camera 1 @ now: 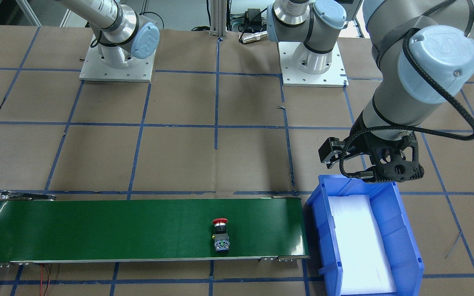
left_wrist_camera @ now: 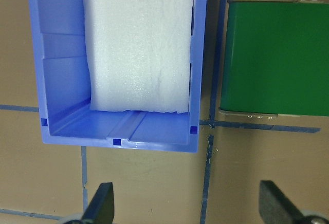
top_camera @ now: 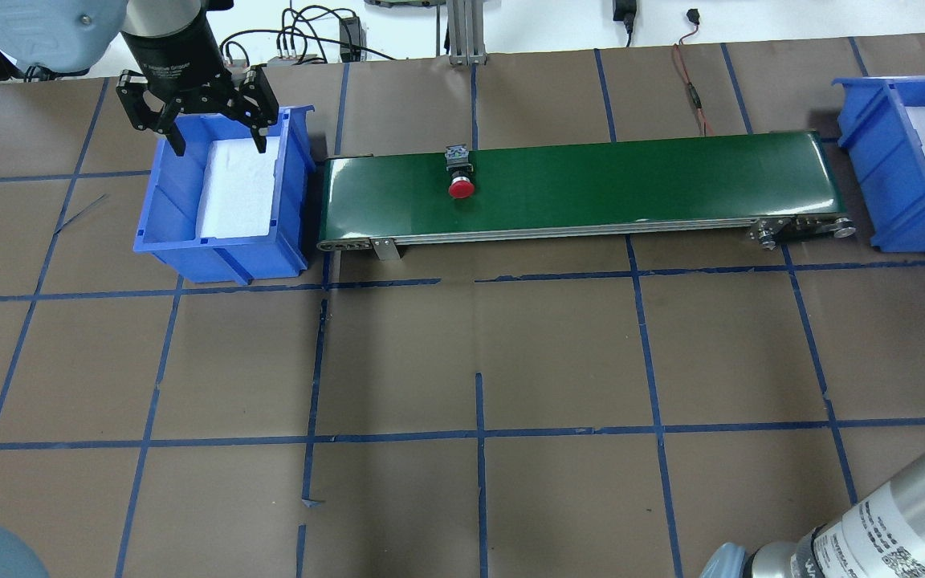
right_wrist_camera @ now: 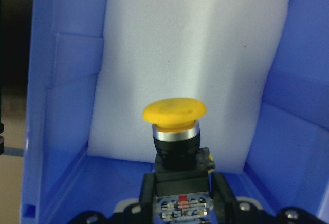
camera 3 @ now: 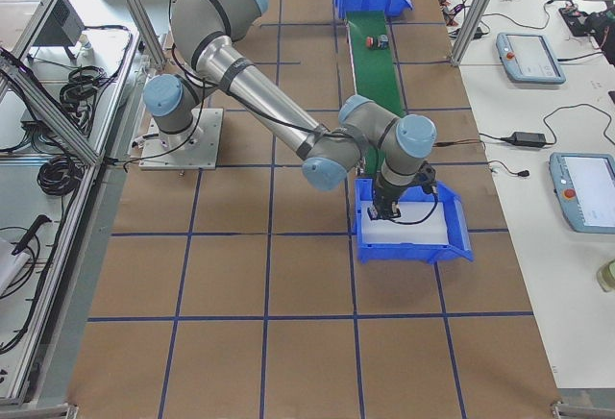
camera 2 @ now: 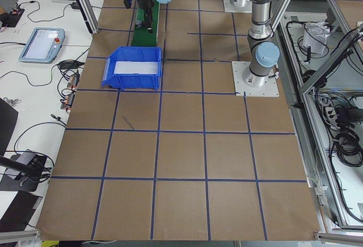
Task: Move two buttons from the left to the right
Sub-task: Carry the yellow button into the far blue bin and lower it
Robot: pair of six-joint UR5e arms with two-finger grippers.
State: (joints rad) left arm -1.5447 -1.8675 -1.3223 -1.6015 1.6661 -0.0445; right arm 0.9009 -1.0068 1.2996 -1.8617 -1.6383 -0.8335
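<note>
Clamping the yellow button (right_wrist_camera: pixel 175 131) in its right end effector (right_wrist_camera: pixel 182 193) above the foam (right_wrist_camera: pixel 195 39) in the right bin (right_wrist_camera: pixel 61 80), the robot looks due to lower and release it; the red button (top_camera: pixel 460 181) lies on the conveyor (top_camera: pixel 631 181), the left end effector (top_camera: pixel 219 146) spread wide.

Below my left pincer (left_wrist_camera: pixel 187 201) sits a bin (left_wrist_camera: pixel 59 80) of smooth, shiny blue plastic, lined with a white foam pad (left_wrist_camera: pixel 139 44) of grainy, matt texture. To that pincer's side, the green belt (left_wrist_camera: pixel 275 54) looks smooth and sleek. The table (left_wrist_camera: pixel 144 183) wears matt brown paper. In my right pincer (right_wrist_camera: pixel 182 196), the yellow button (right_wrist_camera: pixel 175 112) has a smooth matt plastic cap over a bright metal ring.
</note>
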